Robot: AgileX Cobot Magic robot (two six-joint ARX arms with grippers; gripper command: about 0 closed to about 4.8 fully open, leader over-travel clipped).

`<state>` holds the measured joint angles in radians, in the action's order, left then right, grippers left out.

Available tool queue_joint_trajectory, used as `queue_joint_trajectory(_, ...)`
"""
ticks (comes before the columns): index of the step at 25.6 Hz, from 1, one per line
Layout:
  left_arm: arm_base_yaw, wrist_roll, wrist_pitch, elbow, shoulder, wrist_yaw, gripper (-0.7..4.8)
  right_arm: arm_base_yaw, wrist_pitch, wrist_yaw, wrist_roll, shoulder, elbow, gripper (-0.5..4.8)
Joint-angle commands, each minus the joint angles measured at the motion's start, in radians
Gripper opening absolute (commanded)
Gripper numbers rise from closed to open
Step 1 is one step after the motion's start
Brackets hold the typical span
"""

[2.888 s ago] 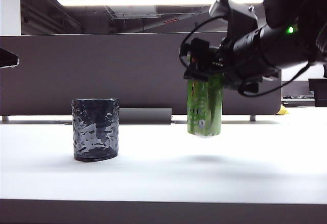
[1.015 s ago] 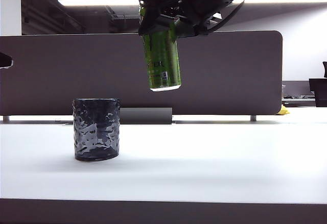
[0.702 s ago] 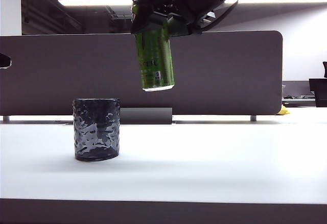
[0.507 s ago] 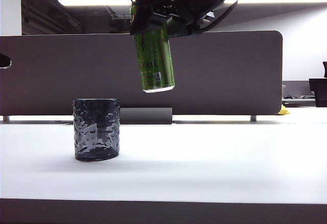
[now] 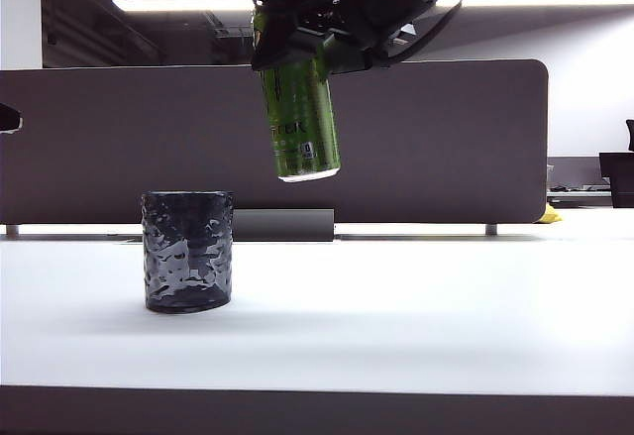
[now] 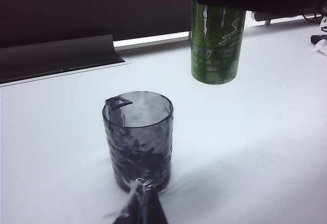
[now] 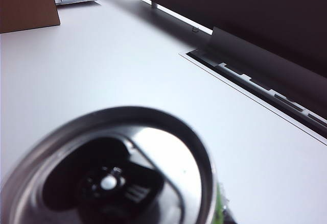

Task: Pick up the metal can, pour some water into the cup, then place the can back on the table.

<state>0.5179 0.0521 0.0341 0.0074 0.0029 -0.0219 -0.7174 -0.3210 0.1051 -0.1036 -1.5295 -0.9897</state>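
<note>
The metal can is a tall slim green tin with a black claw logo, pale lettering and a silver bottom rim. It hangs in the air, tipped a little off upright, higher than the cup and off to the cup's right in the exterior view, well clear of the bench. The right hand is clenched on the can's upper part, and its wrist camera looks out across the bench, with the can's silver lid close up in front.

The cup is a short, wide, dark tumbler with glossy dimpled walls, standing upright on the white bench; seen from the left wrist it looks translucent and smoky.

Only a dark tip of the left hand shows, near the cup's base; it is clenched on nothing.
</note>
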Motion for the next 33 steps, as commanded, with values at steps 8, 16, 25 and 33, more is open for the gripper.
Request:
queue_joint_trajectory(8,-0.003,0.0,-0.013,0.002,0.001,-0.001,-0.05,-0.002,-0.04,0.002,-0.009,0.007,-0.012,2.91)
queue_joint_trajectory(16,-0.003,0.0,-0.013,0.002,0.001,-0.001,-0.05,-0.002,-0.043,0.002,-0.009,0.007,-0.012,2.91)
queue_joint_trajectory(25,-0.003,0.0,-0.013,0.002,0.001,-0.001,-0.05,-0.002,-0.051,0.005,-0.009,0.007,-0.013,2.91)
queue_joint_trajectory(33,-0.003,0.0,-0.013,0.002,0.001,-0.001,-0.05,-0.003,-0.022,0.028,-0.026,-0.039,-0.09,2.92)
